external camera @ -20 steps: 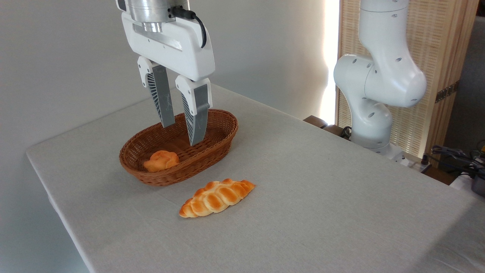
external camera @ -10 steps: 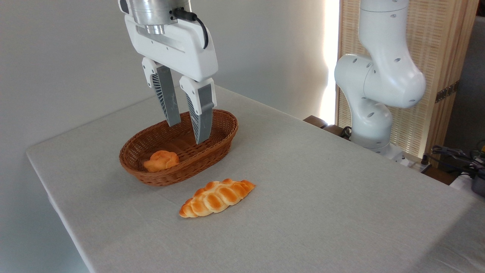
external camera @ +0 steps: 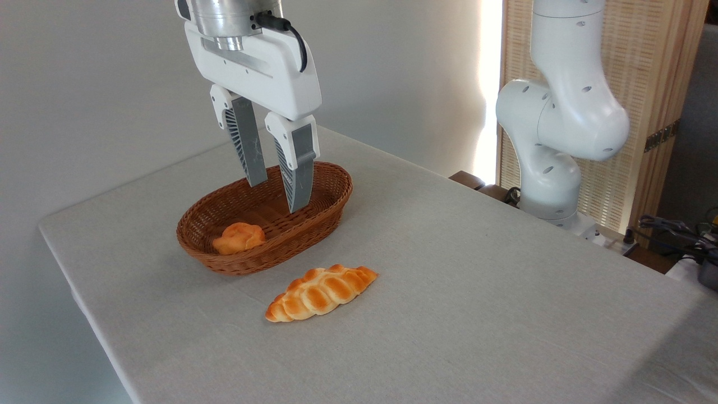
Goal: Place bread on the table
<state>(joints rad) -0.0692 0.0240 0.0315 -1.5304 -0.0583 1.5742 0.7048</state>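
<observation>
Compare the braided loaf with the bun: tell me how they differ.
The loaf is long and braided with pointed ends; the bun is small, round and knotted. The loaf lies on the table, in front of the basket; the bun sits inside the basket. The loaf is golden-brown with pale seams; the bun is a more even orange. Neither is held by the tool.

you've got matt woven cloth over the bench (external camera: 477, 314), light grey-beige w/ a fine grain. basket (external camera: 331, 210) is brown wicker, tight weave, slight sheen. bread (external camera: 320, 293) has a glossy golden-brown crust w/ paler matt seams; bun (external camera: 238, 237) looks smoother, duller orange. gripper (external camera: 277, 196): white glossy plastic body, grey ribbed fingers (external camera: 300, 168) w/ a matt rubbery look, brushed metal collar (external camera: 224, 14) on top. arm (external camera: 566, 112) shell is smooth white plastic. screen (external camera: 634, 67) behind looks like pale wood slats.
</observation>
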